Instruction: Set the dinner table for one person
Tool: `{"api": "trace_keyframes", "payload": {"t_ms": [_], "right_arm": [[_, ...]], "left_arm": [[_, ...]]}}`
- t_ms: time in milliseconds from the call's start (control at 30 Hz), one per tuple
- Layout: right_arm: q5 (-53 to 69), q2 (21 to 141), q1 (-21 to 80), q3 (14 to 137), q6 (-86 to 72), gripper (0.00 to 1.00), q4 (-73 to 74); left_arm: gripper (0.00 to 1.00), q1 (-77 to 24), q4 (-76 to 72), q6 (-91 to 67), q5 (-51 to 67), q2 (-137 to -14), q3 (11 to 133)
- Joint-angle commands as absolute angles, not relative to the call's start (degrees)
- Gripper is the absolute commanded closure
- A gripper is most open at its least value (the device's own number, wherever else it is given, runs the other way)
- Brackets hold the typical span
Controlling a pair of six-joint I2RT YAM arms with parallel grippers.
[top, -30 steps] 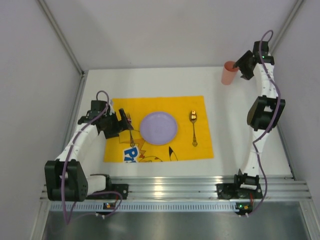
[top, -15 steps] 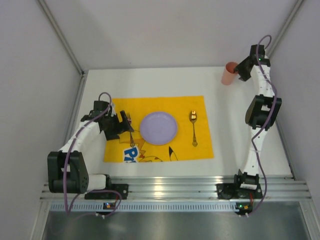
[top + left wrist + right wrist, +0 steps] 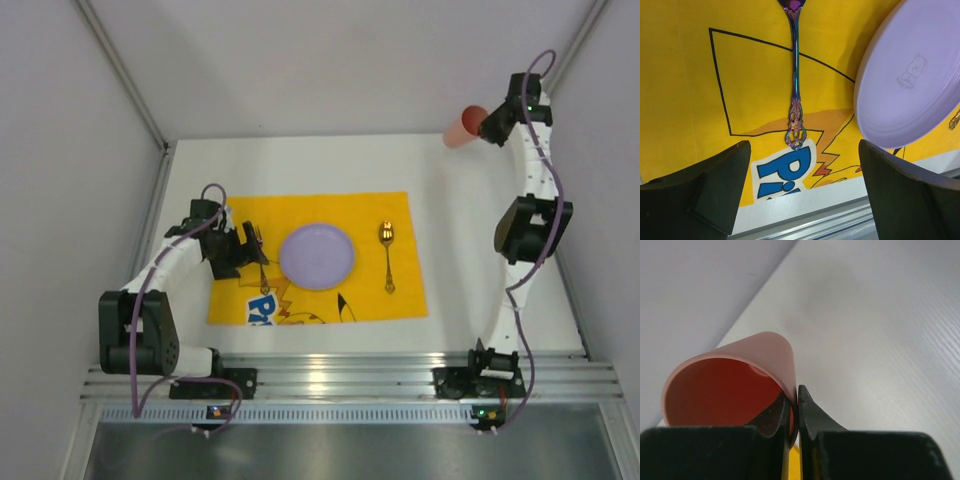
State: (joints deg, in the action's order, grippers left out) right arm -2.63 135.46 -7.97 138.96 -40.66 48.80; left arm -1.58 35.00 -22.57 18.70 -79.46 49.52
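Right claw (image 3: 798,390) is pinched shut on the cup (image 3: 765,347) wall: one finger inside the mouth, one outside, rim clamped between. Cup mouth faces my wrist cam, and it's roughly upright in the grip. From the top view the right claw (image 3: 487,125) has the cup (image 3: 465,127) at the far right corner. It looks clear of the surface (image 3: 480,260) there, but I can't tell for sure. The surface (image 3: 880,340) runs out under and past the cup in the wrist view, white and bare. Cup base is hidden behind its own rim. A yellow sliver shows between the fingers at the bottom, too small to make out.

Left claw (image 3: 802,150) is wide open, holding nothing. It hangs over the placemat (image 3: 690,75) with the fork (image 3: 796,75) handle lying in the gap, apart from both fingers. Fork head is cut off at the top edge. Plate (image 3: 910,80) sits just right of the fork on the placemat, cropped by the frame edge. A strip of surface shows below the placemat.

Top view: left claw (image 3: 245,250) is at the placemat's left side and partly covers the fork. Spoon (image 3: 387,255) lies right of the plate on the placemat, and the placemat lies mid-surface.
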Motion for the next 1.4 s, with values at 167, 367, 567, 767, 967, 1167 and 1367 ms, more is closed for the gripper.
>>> {"api": "trace_keyframes", "payload": {"t_ms": [167, 367, 567, 767, 967, 1167, 1367], "right_arm": [[3.79, 109.25, 4.73, 130.35, -36.83, 1.0, 45.59], [-1.21, 112.58, 16.24, 124.36, -33.75, 1.0, 55.95], [-6.14, 117.94, 18.19, 124.8, -33.4, 1.0, 59.85], [-11.42, 124.79, 18.19, 132.36, -31.99, 1.0, 66.43], [-14.59, 124.9, 18.46, 129.47, -31.55, 1.0, 68.99], [-15.47, 123.84, 18.63, 125.43, -31.82, 1.0, 69.26], [-13.44, 120.41, 18.9, 118.31, -32.43, 1.0, 61.62]], "left_arm": [[0.06, -1.76, 31.91, -21.8, 21.0, -79.37, 49.75], [0.06, -1.76, 31.47, -21.45, 21.27, -77.78, 48.7], [0.06, -1.84, 31.03, -21.27, 21.45, -75.5, 47.9], [0.06, -1.85, 30.59, -21.18, 21.71, -74.88, 47.55], [0.06, -1.85, 29.97, -21.27, 21.97, -75.14, 47.29], [0.06, -1.85, 29.45, -21.27, 22.15, -75.59, 47.29], [0.06, -1.85, 29.27, -21.27, 22.59, -75.94, 47.28]]}}
